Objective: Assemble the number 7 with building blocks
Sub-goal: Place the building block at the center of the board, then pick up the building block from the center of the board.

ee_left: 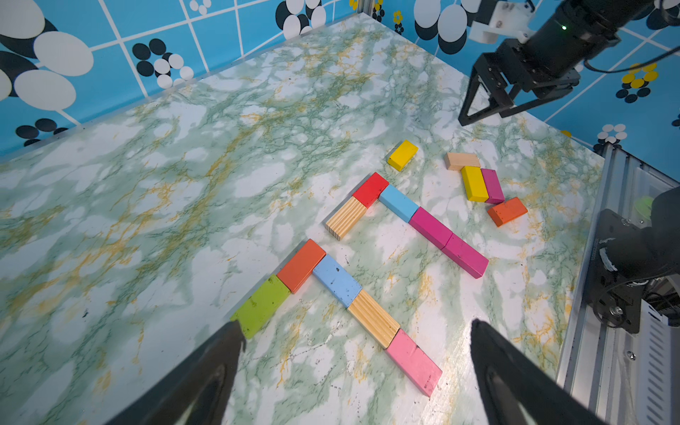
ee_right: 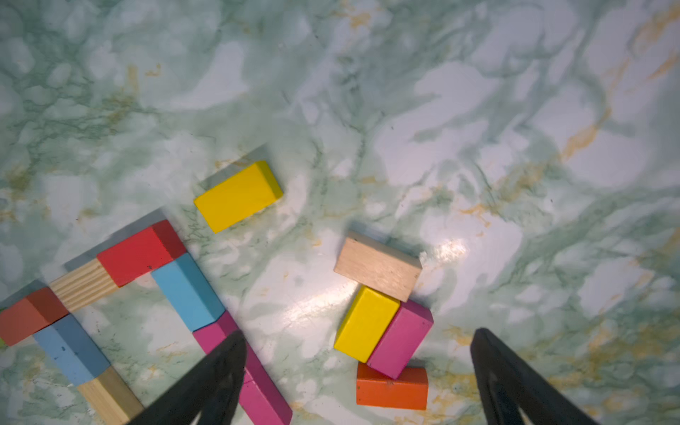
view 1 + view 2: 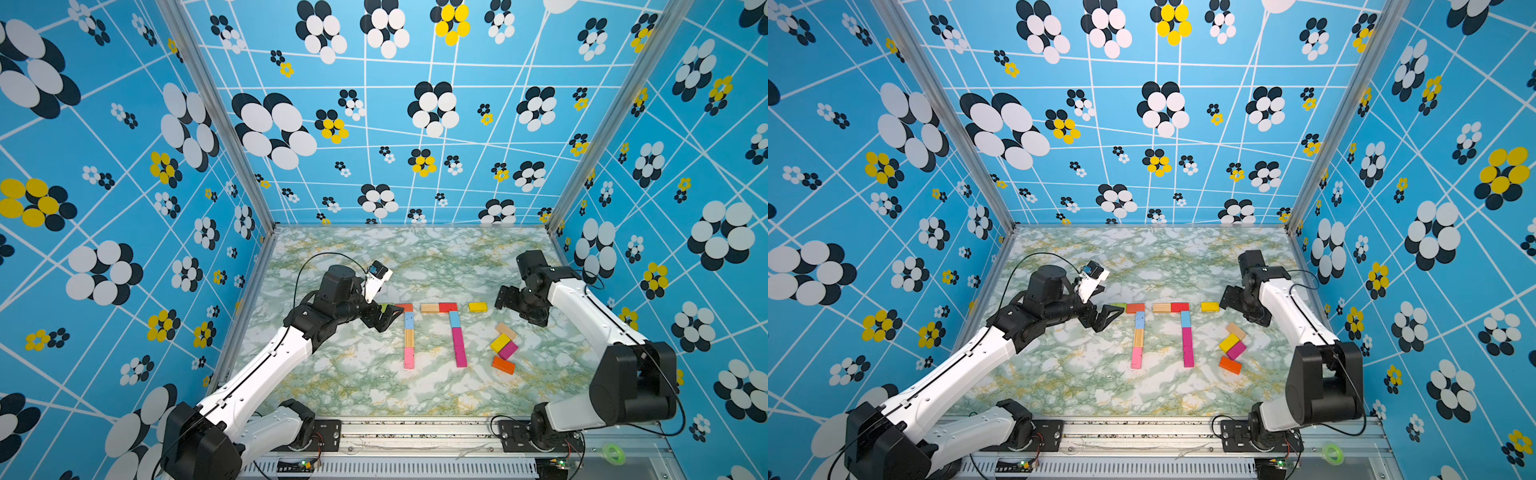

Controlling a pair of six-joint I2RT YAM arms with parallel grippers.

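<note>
Marbled counter (image 3: pixel 353 386). Wide apart, empty — left claw (image 1: pixel 357 323), right claw (image 2: pixel 357 331). Two number 7 figures (image 3: pixel 409 338) mid-counter. Four spare blocks (image 3: pixel 500 343) clustered near right claw; yellow block (image 3: pixel 478 306) just beside right figure's bar. Each looks light, rigid, slick — pinch across long sides.

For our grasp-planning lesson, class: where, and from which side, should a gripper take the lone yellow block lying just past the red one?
Take the lone yellow block across its two long sides, at mid-length, coming straight down from above. It lies flat, touching nothing else, so both long sides are free. The open right gripper is nearest.
</note>
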